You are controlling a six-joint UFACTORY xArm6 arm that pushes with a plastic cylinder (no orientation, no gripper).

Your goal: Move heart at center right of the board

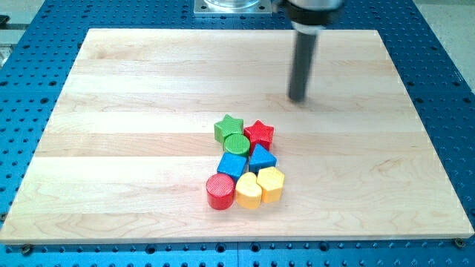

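My tip (297, 98) sits on the board (133, 89), up and to the view's right of the blocks, well apart from them. It is a bare rod with no pincer and holds nothing. The yellow heart (249, 192) is low in the bunch, between the red round block (220, 190) and the yellow block (272, 183), touching both.

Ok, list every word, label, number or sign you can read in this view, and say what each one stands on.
None: no readable text, number or sign shows in this view.
The wooden board is bare wood.
The blocks, such as the yellow heart and the red star, carry only ridged tops, with no marks.
The rod down to my tip is plain and dark.
The blue perforated table shows only holes.
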